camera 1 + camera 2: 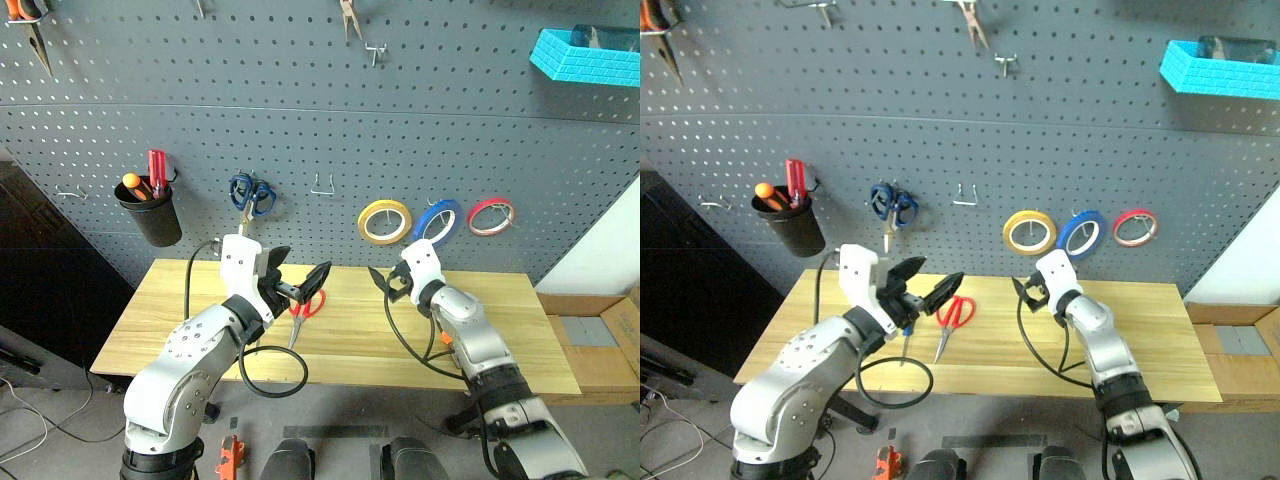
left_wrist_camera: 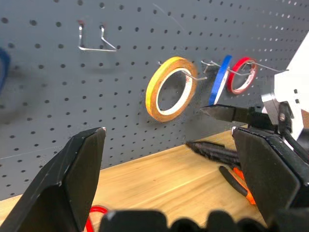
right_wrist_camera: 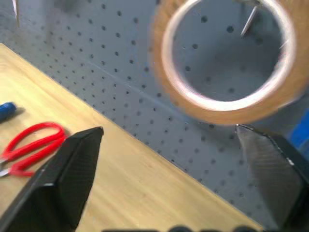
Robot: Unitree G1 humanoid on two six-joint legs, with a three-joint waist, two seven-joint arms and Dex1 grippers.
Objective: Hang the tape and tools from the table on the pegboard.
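Observation:
The yellow tape (image 1: pixel 385 221) hangs on a hook of the dark grey pegboard (image 1: pixel 300 110), above the table (image 1: pixel 350 340). Just below and in front of it my right gripper (image 1: pixel 389 283) stands open and empty; the right wrist view shows the tape ring (image 3: pixel 227 104) above its fingers. Red-handled scissors (image 1: pixel 307 309) lie on the table beside my left gripper (image 1: pixel 301 281), which hovers open and empty. The blue screwdriver handle (image 3: pixel 6 110) shows near the scissors. Orange-and-black pliers (image 2: pixel 236 182) lie on the table by my right arm.
Blue tape (image 1: pixel 437 220) and red tape (image 1: pixel 490 215) hang right of the yellow roll. Blue-handled scissors (image 1: pixel 250 195), an empty hook (image 1: pixel 321 186) and a black cup of screwdrivers (image 1: pixel 150 212) are on the board's left. A blue bin (image 1: pixel 585 55) sits top right.

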